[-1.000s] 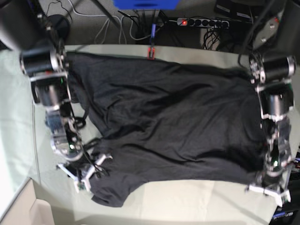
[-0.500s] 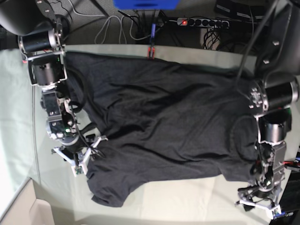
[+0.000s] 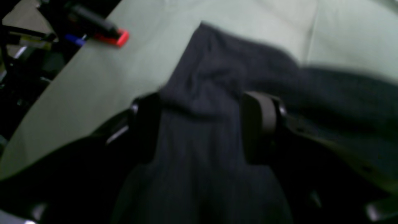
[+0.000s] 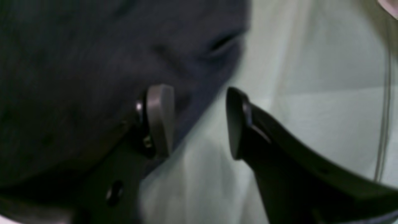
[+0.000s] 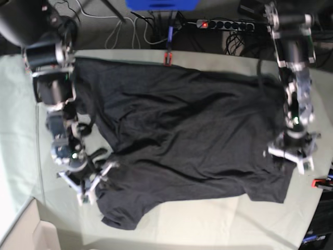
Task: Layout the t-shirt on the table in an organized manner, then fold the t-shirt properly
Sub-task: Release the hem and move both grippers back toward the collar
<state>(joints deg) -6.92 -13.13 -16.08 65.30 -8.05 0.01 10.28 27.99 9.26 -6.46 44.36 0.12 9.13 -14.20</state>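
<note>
Across the middle of the table [image 5: 218,221], the t-shirt [image 5: 182,135] lies spread open but far from tidy: creases run over its body, one sleeve bunches at the near edge on the base view's left, and no fold has been made. Laying out looks largely done yet unfinished; smoothing and squaring the cloth and all of the folding remain.

The shirt's long axis runs side to side in the base view, roughly parallel to the table's far edge, where a red clamp [image 5: 167,58] bites the cover. By the sleeves at the base view's left, the collar end seems to point that way and the hem toward the right, though the dark cloth hides the collar itself, so this is a best reading only.

The left gripper [image 5: 291,153] (on the base view's right) hovers at the hem end; its wrist camera shows its jaws standing wide apart with a ridge of dark cloth rising between them, clamped by neither. The right gripper [image 5: 88,183] sits at the sleeve's edge, its fingers [image 4: 160,119] parted, one over dark cloth and the other over bare table cover, with nothing pinched between them.
</note>
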